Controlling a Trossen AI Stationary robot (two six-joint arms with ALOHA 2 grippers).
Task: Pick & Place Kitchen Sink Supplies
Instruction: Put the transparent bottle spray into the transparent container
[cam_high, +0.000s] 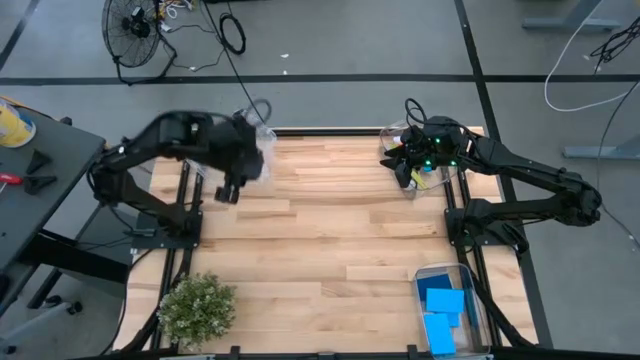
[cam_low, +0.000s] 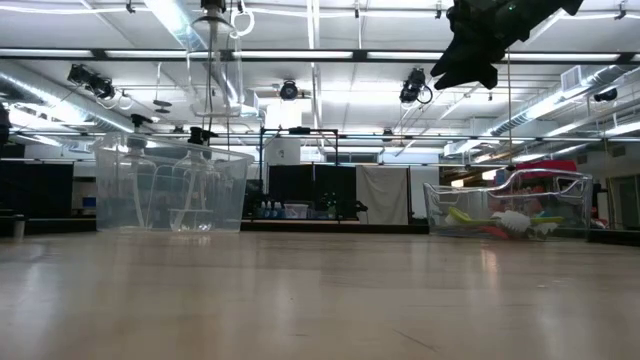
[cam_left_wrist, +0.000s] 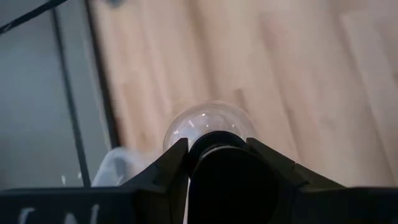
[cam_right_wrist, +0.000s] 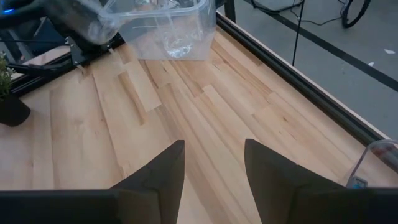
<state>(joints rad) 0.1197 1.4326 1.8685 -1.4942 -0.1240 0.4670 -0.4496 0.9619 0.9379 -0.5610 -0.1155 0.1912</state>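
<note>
Nearest, blue sponges (cam_high: 444, 305) sit in the front-right bin (cam_high: 462, 272). Farther back, the left gripper (cam_left_wrist: 217, 163) grips a clear bottle (cam_left_wrist: 208, 127) by its black top above the table (cam_high: 330, 240); the right gripper (cam_right_wrist: 213, 163) hangs empty, jaws apart, over the brush bin (cam_low: 505, 205).

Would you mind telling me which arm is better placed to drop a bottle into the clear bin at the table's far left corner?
The left. Its gripper already clamps a clear bottle beside that bin, while the right gripper hangs open and empty over the brush bin.
</note>
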